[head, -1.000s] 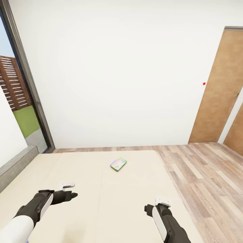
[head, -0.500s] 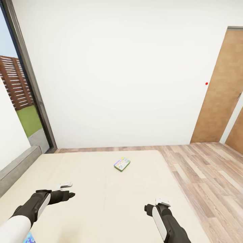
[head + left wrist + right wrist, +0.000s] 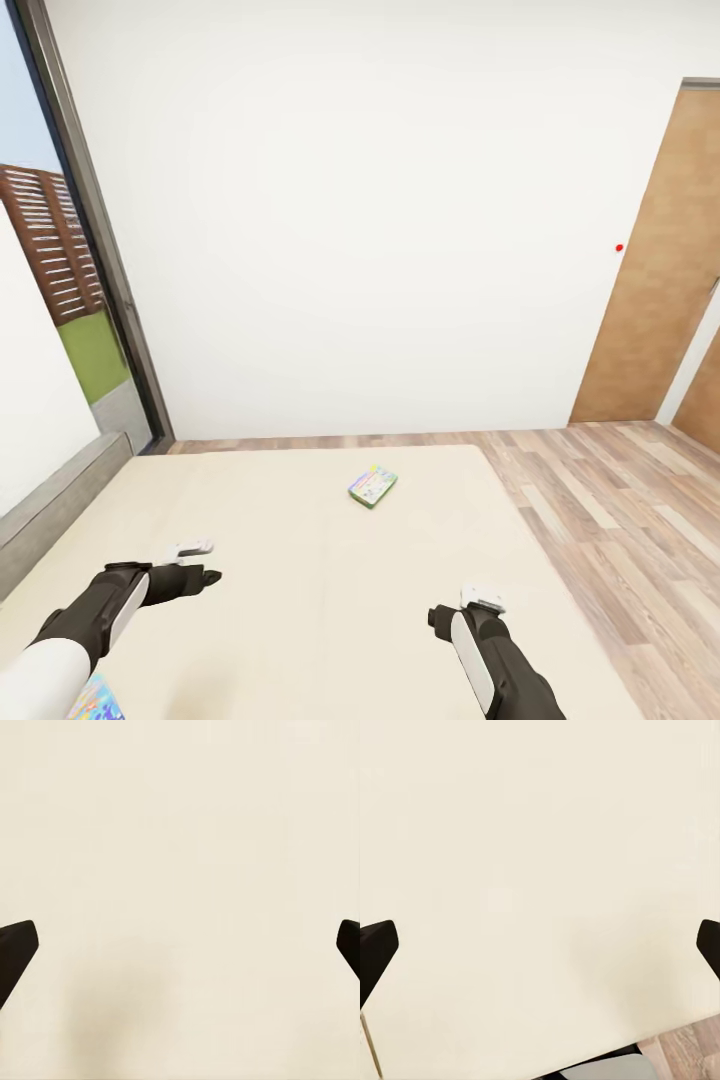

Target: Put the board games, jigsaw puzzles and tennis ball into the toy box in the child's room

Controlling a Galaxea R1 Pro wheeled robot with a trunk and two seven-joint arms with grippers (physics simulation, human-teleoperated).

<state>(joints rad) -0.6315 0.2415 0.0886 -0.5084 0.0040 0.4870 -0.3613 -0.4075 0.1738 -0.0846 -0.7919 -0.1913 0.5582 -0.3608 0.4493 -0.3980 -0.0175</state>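
Note:
A small green-edged board game [image 3: 373,486] lies flat on the beige mattress of the bed [image 3: 300,600], toward its far edge. At the lower left edge of the head view, the corner of a blue printed board game [image 3: 97,700] peeks out beside my left forearm. My left gripper [image 3: 205,576] hovers over the mattress well short of the green-edged game, and my right gripper [image 3: 440,616] hovers nearer the bed's right side. In both wrist views the left gripper [image 3: 180,945] and right gripper [image 3: 540,945] are open and empty over bare mattress.
The grey bed frame [image 3: 50,510] runs along the left under a tall dark-framed window [image 3: 90,250]. A white wall stands beyond the bed. Wood-plank floor [image 3: 620,520] lies to the right, leading to a brown door [image 3: 650,270].
The camera has turned slightly left, so the whole picture has shifted right. The blue board game's corner has come further into view at the lower left. Both grippers stay open.

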